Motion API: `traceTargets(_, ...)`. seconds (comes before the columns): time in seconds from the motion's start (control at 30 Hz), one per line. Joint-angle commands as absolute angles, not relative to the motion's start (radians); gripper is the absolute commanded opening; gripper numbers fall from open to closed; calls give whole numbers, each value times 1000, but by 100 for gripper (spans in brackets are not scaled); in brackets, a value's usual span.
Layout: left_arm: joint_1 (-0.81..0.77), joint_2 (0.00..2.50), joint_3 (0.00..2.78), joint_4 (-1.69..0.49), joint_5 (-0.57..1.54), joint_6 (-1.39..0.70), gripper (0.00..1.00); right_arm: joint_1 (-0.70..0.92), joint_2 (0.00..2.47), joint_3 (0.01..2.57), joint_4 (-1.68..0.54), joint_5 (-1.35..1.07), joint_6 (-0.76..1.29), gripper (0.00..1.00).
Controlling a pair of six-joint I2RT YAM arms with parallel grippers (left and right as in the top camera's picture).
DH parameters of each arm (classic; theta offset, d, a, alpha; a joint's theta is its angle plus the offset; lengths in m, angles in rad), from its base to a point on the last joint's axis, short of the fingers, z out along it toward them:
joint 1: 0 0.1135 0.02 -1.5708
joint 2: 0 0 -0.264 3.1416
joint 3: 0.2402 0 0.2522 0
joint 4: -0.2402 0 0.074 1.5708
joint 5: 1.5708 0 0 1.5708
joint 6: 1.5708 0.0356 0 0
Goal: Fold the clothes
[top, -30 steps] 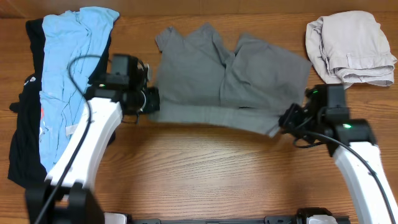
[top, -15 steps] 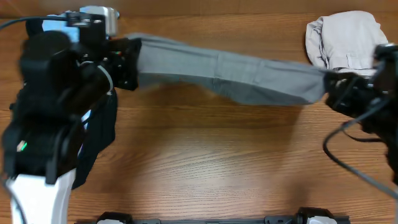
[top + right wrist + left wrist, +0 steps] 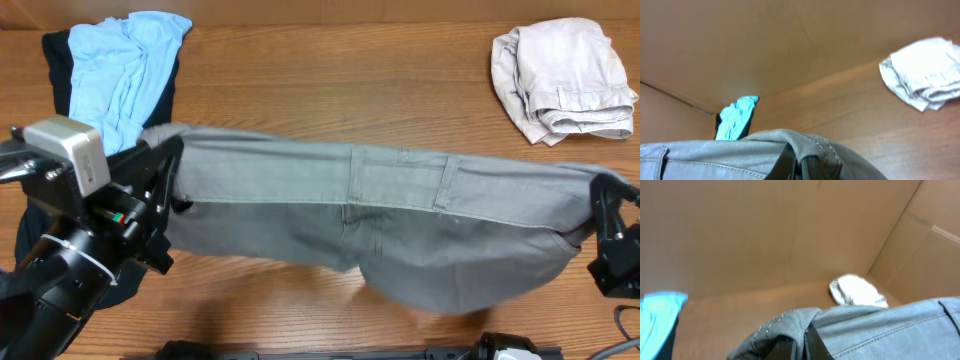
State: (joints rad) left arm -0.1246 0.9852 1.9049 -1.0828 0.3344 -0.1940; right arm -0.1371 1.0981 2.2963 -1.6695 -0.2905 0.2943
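A: Item: grey shorts [image 3: 380,220], held stretched over the wooden table [image 3: 330,80], waistband edge taut.
B: Grips?
A: Left gripper [image 3: 168,180] and right gripper [image 3: 598,205] each clamp one end (both closed on cloth).
B: Free room?
A: Bare wood behind. Light-blue shirt [image 3: 125,70] back left, beige garment [image 3: 562,78] back right, cardboard wall [image 3: 765,230] beyond.

Matt grey twill shorts [image 3: 400,215], smooth wood-grain table [image 3: 330,80]

We're looking at a warm brown wood-grain tabletop [image 3: 300,90], evenly lit with no hard shadows, and behind it plain tan flat-panel walls [image 3: 765,230] that meet in a slanting corner seam [image 3: 892,235], with the same tan wall [image 3: 740,40] on the other side.
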Motion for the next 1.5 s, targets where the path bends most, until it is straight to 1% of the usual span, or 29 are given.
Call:
traceTargets(0.0,-92,1067,1871,-1168,163,-162,4,-172,1173,2267,-1685,-136,283,4)
traceTargets(0.13,-92,1156,1845,-1223,146,-163,4,-172,1254,2213,-1693,-147,271,4)
traceTargets(0.23,-92,1282,1802,-1223,144,-161,4,-167,1360,2153,-1676,-167,244,4)
traceTargets(0.37,-92,1516,1786,-1185,112,-161,4,-102,1555,2070,-1543,-170,211,4)
traceTargets(0.53,-92,1751,1786,-1013,112,-161,4,-48,1792,2041,-1362,-169,208,4)
traceTargets(0.7,-92,1937,1786,-765,112,-162,4,-20,1989,2041,-1140,-170,208,4)
traceTargets(0.83,-92,2045,1786,-527,112,-162,4,-3,2090,2041,-947,-170,208,4)
traceTargets(0.87,-92,2067,1786,-469,112,-161,23,1,2110,2041,-891,-170,208,4)
traceTargets(0.9,-92,2095,1786,-387,112,-161,65,7,2130,2041,-826,-170,208,10)
traceTargets(0.93,-92,2112,1786,-337,112,-161,92,12,2142,2041,-778,-170,208,22)
traceTargets(0.97,-92,2132,1786,-287,112,-161,100,17,2155,2041,-722,-170,208,54)
traceTargets(1.0,-92,2142,1786,-255,112,-161,100,20,2157,2041,-689,-170,208,77)
traceTargets(1.03,-92,2149,1786,-235,112,-162,100,22,2159,2041,-671,-170,208,90)
traceTargets(1.07,-91,2149,1786,-224,112,-164,100,23,2159,2041,-657,-170,208,96)
traceTargets(1.1,-90,2145,1790,-224,112,-164,100,23,2158,2048,-651,-172,208,99)
traceTargets(1.2,-90,2122,1805,-265,119,-164,100,24,2157,2057,-681,-215,200,100)
traceTargets(1.23,-95,2103,1806,-301,134,-162,100,31,2157,2056,-714,-263,180,98)
traceTargets(1.3,-106,2098,1806,-337,155,-137,100,51,2157,2054,-740,-273,172,95)
traceTargets(1.4,-129,2100,1806,-421,188,-119,100,120,2161,2052,-748,-251,91,91)
traceTargets(1.47,-150,2099,1806,-502,188,-120,100,181,2175,2052,-734,-153,68,90)
